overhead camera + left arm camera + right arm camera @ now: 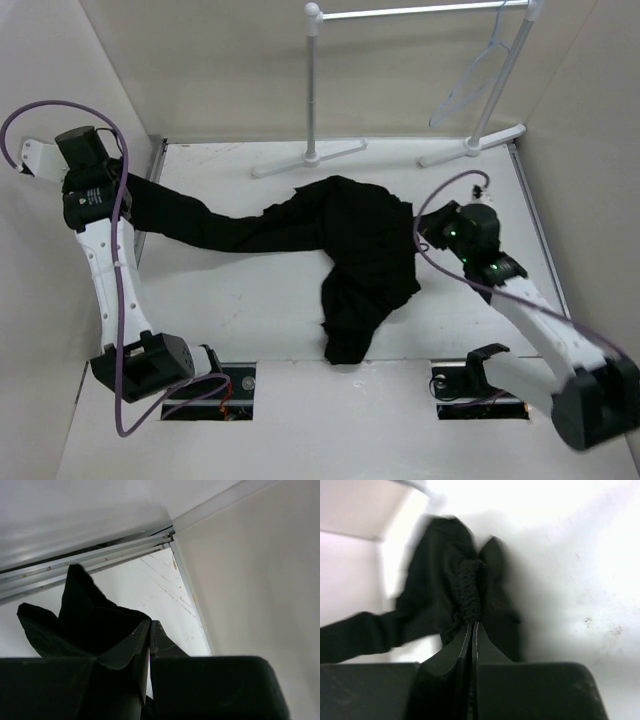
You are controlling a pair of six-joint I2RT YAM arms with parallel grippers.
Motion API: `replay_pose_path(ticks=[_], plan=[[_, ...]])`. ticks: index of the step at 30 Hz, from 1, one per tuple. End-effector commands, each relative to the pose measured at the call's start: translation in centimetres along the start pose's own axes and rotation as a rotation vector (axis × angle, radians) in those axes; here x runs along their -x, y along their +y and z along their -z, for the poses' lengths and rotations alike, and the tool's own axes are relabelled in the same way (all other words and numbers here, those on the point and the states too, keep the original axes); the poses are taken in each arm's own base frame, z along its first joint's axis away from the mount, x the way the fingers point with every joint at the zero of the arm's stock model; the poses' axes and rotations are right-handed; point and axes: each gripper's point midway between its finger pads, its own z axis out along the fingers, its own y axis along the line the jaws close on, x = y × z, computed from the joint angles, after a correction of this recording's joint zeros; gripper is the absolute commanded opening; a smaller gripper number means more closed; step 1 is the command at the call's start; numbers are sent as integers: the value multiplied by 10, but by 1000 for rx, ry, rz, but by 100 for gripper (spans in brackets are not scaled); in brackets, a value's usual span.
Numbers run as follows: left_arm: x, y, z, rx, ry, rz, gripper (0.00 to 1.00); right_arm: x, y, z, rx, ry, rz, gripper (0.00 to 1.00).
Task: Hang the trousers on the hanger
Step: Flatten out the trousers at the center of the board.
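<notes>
The black trousers are stretched across the table from far left to right of middle, with one leg hanging toward the front edge. My left gripper is shut on a leg end at the far left; the cloth bunches by its tips in the left wrist view. My right gripper is shut on the gathered waistband at the right side of the trousers. The pale hanger hangs from the rack's rail at the back right, apart from both grippers.
The white rack stands at the back, its T-shaped feet on the table behind the trousers. Walls close in left, right and back. Two openings sit by the arm bases near the front edge.
</notes>
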Motion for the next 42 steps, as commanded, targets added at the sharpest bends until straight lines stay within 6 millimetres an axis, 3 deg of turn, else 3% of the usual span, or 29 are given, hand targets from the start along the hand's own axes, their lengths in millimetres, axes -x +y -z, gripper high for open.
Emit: replay_pose_path(ticks=[1,4,7,10,12,15,19,23,25,27,29,32,33,35,39,42], plan=[[36,-16,37,-70,-84,62,1,32,2,62,-42,-147,61,3],[40,-15,41,-61,-90,64,1,45,-2,107,-78,-195,63,2],[27,-2,28,0,-52,45,1,53,-30,122,-197,-212,60,3],[6,17,-1,89,-4,13,1,62,-75,105,-331,-227,-21,3],[-20,36,-30,173,56,-14,1,81,-90,89,-359,-271,-78,3],[-47,52,-62,241,122,-35,0,106,-93,65,-377,-299,-98,2],[-64,60,-85,274,141,-52,0,135,-85,57,-363,-351,-110,2],[-79,72,-111,303,209,-15,4,148,-92,61,-386,-375,-131,3],[-92,74,-125,320,279,-36,12,141,-113,52,-447,-342,-140,4],[-87,72,-125,324,273,-48,29,131,-129,45,-487,-301,-163,5],[-65,63,-114,294,194,-60,43,127,-134,45,-499,-306,-161,6],[-39,55,-84,282,76,-87,50,127,-132,48,-498,-315,-155,7],[-44,55,-75,275,75,-107,51,124,-131,47,-495,-311,-150,7],[-82,58,-57,249,178,-164,50,116,-131,45,-488,-296,-151,8],[-177,98,-31,232,424,-208,48,99,-118,38,-435,-260,-134,8],[-217,129,-20,253,547,-155,47,81,-110,37,-410,-224,-108,8]])
